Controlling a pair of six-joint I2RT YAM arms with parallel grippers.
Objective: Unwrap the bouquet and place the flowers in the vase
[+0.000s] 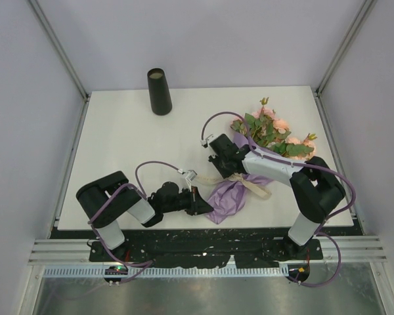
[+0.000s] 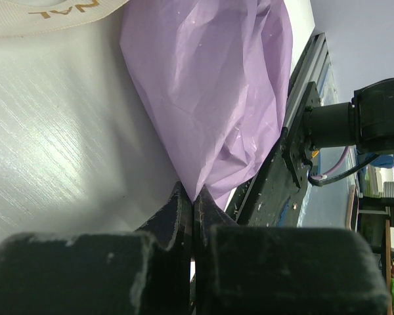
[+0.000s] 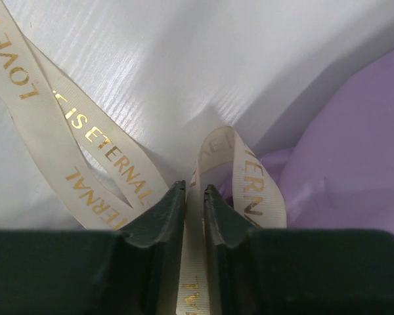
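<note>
Bouquet (image 1: 262, 141): lies on its side at the right of the table (image 1: 131, 144), with its wrapped tail pointing to the near edge.
Flowers (image 1: 280, 125): in the wrap, heads toward the far right corner.
Vase (image 1: 159, 92): upright near the far edge, well apart from the bouquet (pale inner rim showing).
Left gripper (image 2: 194, 200): jaws pinched together on the pointed tip of the purple paper (image 2: 210, 85).
Right gripper (image 3: 194, 193): clamped on a loop of the cream ribbon (image 3: 92, 144) (gold lettering), just beside the paper.

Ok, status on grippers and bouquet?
Left gripper shut on purple wrapping paper. Right gripper shut on cream ribbon. Bouquet lying wrapped, vase upright, far side. Nothing blocking.
</note>
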